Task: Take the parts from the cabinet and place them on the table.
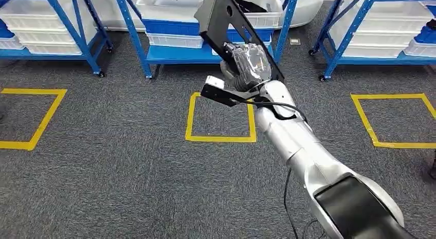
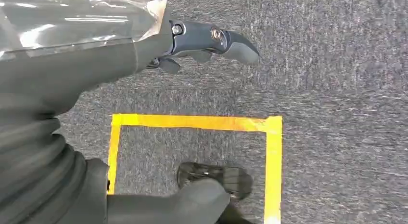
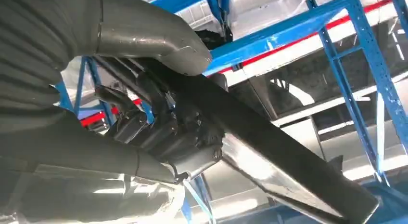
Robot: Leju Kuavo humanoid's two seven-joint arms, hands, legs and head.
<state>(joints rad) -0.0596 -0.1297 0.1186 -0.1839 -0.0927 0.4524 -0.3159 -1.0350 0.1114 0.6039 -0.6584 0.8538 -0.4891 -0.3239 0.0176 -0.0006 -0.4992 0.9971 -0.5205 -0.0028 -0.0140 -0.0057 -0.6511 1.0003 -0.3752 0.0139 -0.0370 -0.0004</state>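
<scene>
My right hand (image 1: 249,64) is raised in front of the middle blue rack (image 1: 175,54) and grips a long black metal part (image 1: 221,15) with a round hole in it. The part slants up and to the left from the hand, across the rack's lower shelf. The right wrist view shows the same black part (image 3: 269,161) running out from the closed fingers (image 3: 159,132), with blue rack posts behind it. My left hand (image 2: 96,55) hangs over the carpet, one dark finger (image 2: 216,38) stretched out and the thumb apart from it, holding nothing.
Three blue racks stand along the back, the left one (image 1: 51,51) and the right one (image 1: 370,59) among them, all loaded with white bins (image 1: 175,41). Yellow taped squares (image 1: 221,139) mark the grey carpet, one directly before the middle rack.
</scene>
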